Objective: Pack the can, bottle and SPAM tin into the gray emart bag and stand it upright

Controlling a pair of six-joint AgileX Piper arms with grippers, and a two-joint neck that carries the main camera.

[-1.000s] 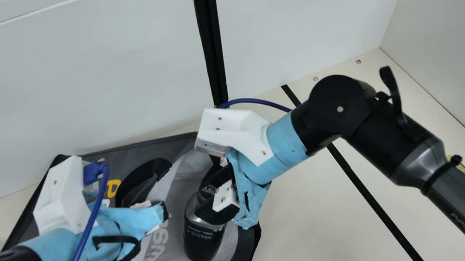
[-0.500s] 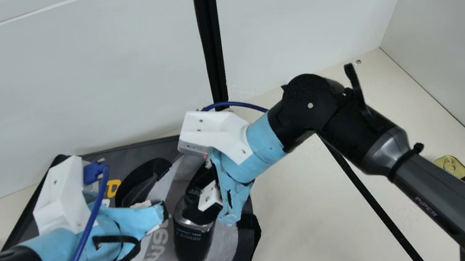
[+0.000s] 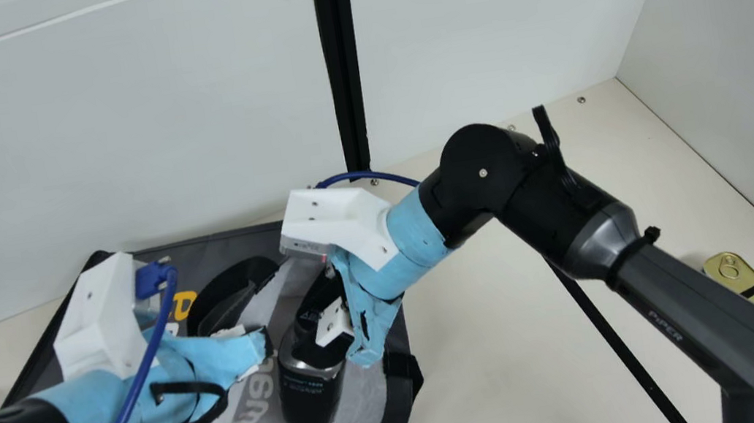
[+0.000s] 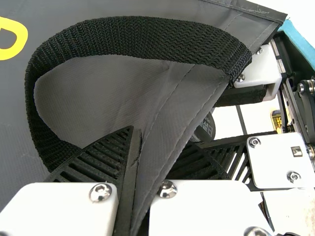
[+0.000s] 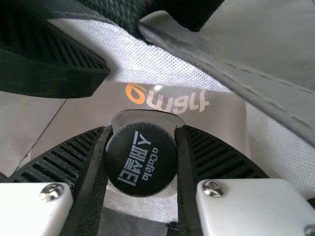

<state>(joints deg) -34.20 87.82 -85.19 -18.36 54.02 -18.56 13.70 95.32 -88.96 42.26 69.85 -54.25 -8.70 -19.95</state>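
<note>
1. Sitting at 7 o'clock in main view, gray emart bag [image 3: 226,243] is held at its rim by left gripper [image 3: 260,343].
2. Same view: bottle [image 3: 311,402], black with silver band, is clamped at its upper part by right gripper [image 3: 314,327]. Bottle is tilted, within bag mouth, at left gripper's 4 o'clock.
3. Same view: SPAM tin [image 3: 745,284], gold, ring-pull visible, is placed on table [image 3: 510,370] at 4 o'clock, well apart from bag.
4. Left wrist view: bag fabric is pinched between the ribbed fingers; black strap [image 4: 133,37] is looped beside them.
5. Right wrist view: bottle's round printed cap [image 5: 141,160] is gripped from both sides, pads touching. Bag's inner wall and print [image 5: 167,101] are seen around it.
</note>
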